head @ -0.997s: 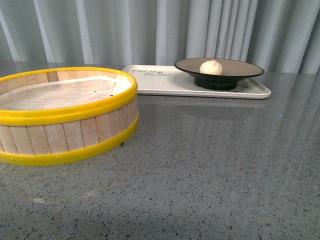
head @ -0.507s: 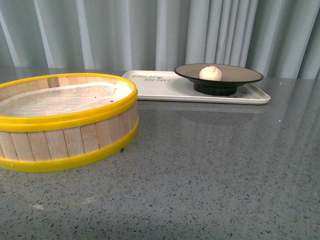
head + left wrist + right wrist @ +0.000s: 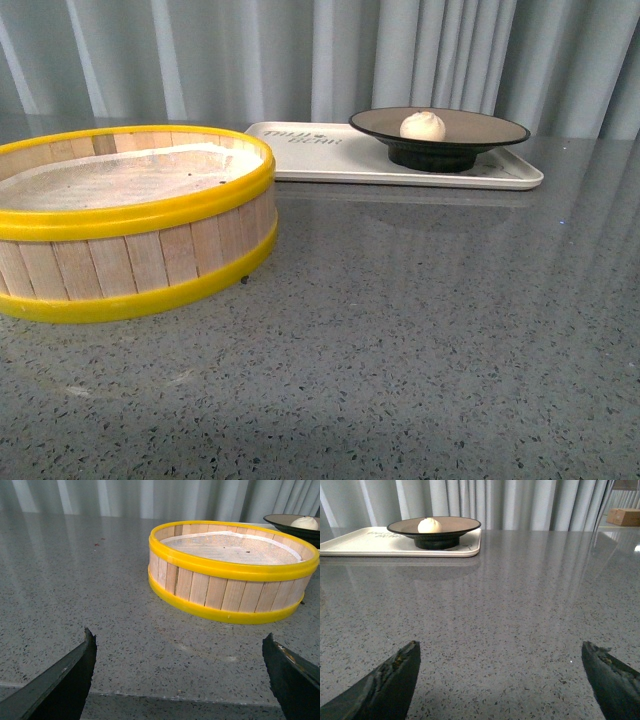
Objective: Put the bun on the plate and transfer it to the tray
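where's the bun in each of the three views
Front view: the bun sits on the plate, upper right of centre, far side of the table.
Left wrist view: only at the top right edge, past the steamer basket.
Right wrist view: upper left, on the plate.
Shared landmark: the plate, on the tray.

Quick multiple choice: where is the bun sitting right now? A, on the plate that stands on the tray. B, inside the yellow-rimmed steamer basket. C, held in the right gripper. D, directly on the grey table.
A: the bun rests on the plate, which stands on the tray; the steamer basket holds only its liner, and the right gripper is open with nothing between its fingertips.
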